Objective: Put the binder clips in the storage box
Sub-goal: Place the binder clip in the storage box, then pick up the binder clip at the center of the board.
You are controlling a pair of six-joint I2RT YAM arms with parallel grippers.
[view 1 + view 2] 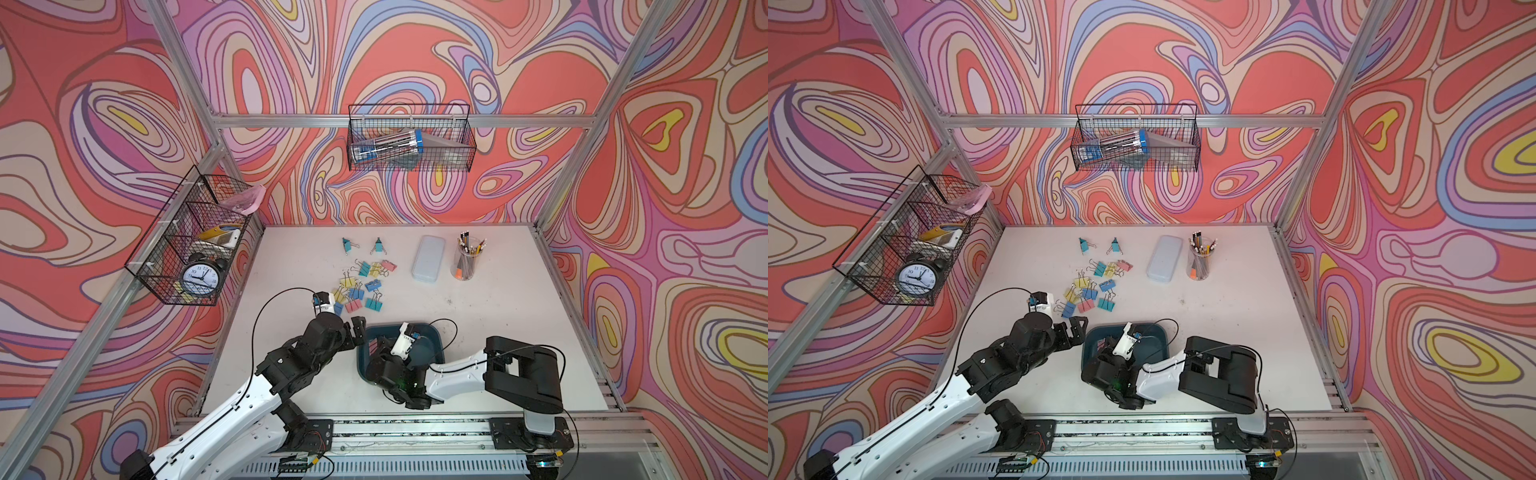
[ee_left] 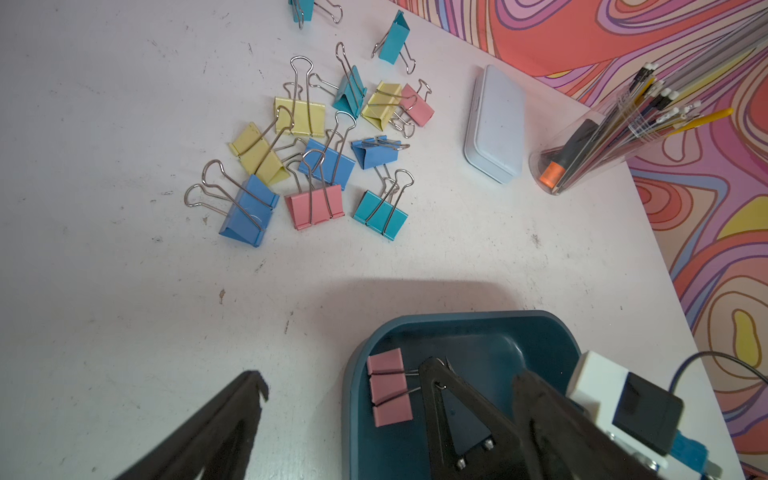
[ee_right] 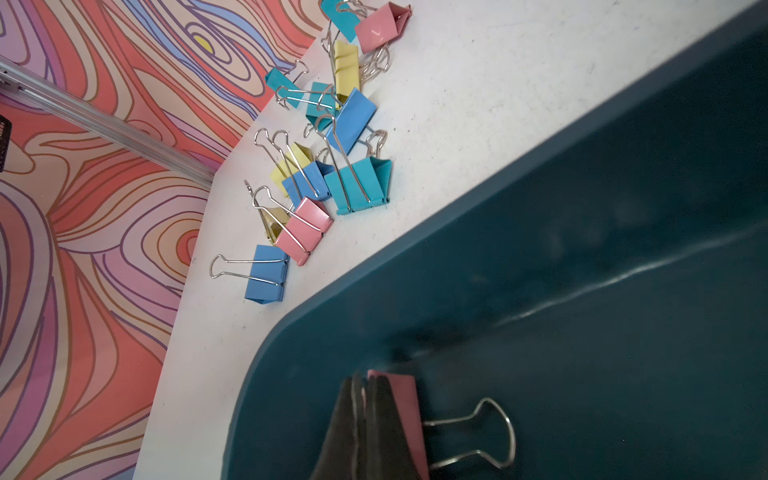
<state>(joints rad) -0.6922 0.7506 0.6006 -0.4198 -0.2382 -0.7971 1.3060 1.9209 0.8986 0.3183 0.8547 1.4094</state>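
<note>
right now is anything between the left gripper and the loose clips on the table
Nothing visible. The left gripper hangs open by the storage box, with only bare table between it and the nearest binder clips. The right gripper is in the box, off that path.

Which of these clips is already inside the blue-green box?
The pink clip pinched in the right gripper: it alone is within the walls of the box. The other clips all lie on the white table beyond it.
</note>
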